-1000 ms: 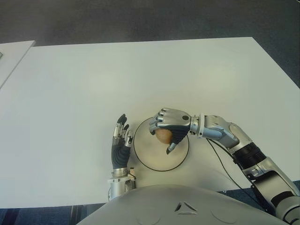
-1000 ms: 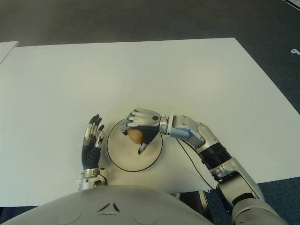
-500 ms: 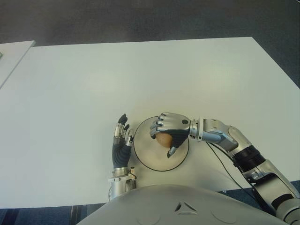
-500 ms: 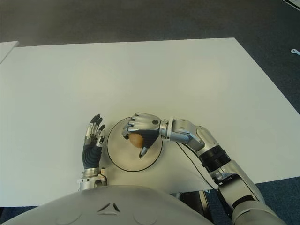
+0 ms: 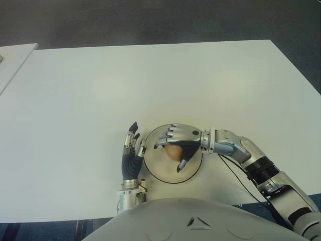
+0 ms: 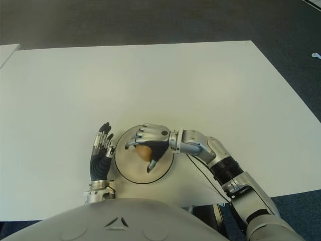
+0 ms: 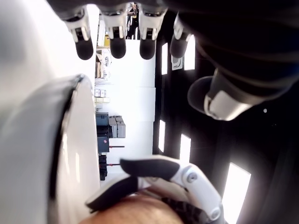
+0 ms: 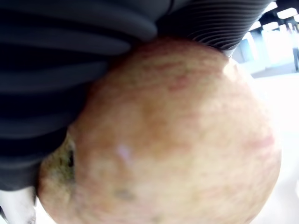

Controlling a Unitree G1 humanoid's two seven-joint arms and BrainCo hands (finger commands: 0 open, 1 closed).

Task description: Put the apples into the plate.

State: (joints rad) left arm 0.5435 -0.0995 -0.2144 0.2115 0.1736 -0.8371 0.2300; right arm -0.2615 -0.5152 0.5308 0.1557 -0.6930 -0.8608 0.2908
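Observation:
A reddish-yellow apple [image 5: 174, 151] is low over the middle of a round white plate [image 5: 159, 169] with a dark rim, near the table's front edge. My right hand [image 5: 169, 156] reaches in from the right and covers the apple from above, fingers and thumb curled around it. The right wrist view is filled by the apple [image 8: 177, 135] pressed against the dark palm. Whether the apple touches the plate is hidden by the hand. My left hand [image 5: 132, 150] shows just left of the plate's rim, fingers straight and holding nothing.
The white table [image 5: 150, 80] stretches far back and to both sides. A second pale tabletop's corner [image 5: 12, 57] shows at the far left. A thin black cable [image 5: 235, 176] runs under my right forearm. Dark floor lies beyond the table's far edge.
My right hand has sunk lower over the plate with the apple and its fingers have loosened slightly. The left hand has edged a little closer to the plate's rim.

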